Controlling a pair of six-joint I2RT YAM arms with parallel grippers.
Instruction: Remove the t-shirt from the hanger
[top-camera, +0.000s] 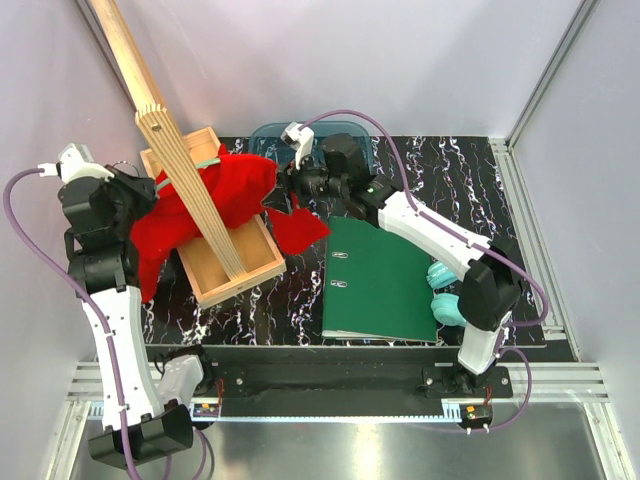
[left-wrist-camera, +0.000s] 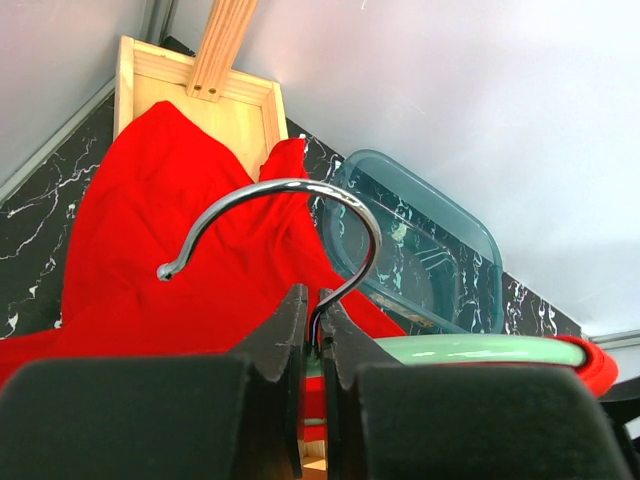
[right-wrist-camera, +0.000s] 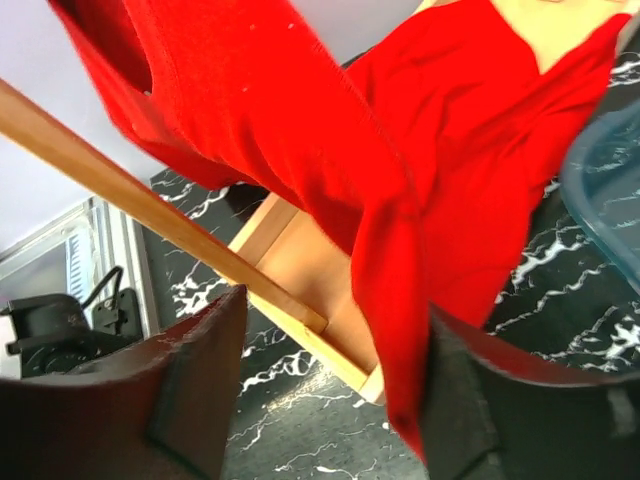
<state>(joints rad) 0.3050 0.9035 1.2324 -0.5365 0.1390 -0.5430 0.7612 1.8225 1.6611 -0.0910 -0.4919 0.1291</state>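
Jaws of the left gripper (left-wrist-camera: 312, 312) are pressed together on the stem of the hook (left-wrist-camera: 290, 195), so the hanger (left-wrist-camera: 480, 350) is held at its neck. From above, that arm stands tall at the left edge, its wrist bent in toward 3 o'clock. The hanger's long axis runs away from those jaws toward about 2 o'clock. The shirt (top-camera: 245, 180) is draped along it, lifted over the wooden tray (top-camera: 240, 285) and crossed in front by the leaning stand (top-camera: 172, 145). One end sags toward 7 o'clock beside the left arm, and another flap hangs toward 5 o'clock.

The right gripper (right-wrist-camera: 335, 310) sits at the shirt's 3 o'clock end. Its arm stretches high across the table from the right, wrist pointing to 9 o'clock. Its jaws are spread wide, with a fold of red cloth hanging in the gap close to one finger (right-wrist-camera: 455, 400) but not pinched. The right arm looks nearer to loose cloth. Closing there and drawing toward 3 o'clock, roughly along the hanger's axis, should slide the shirt off.
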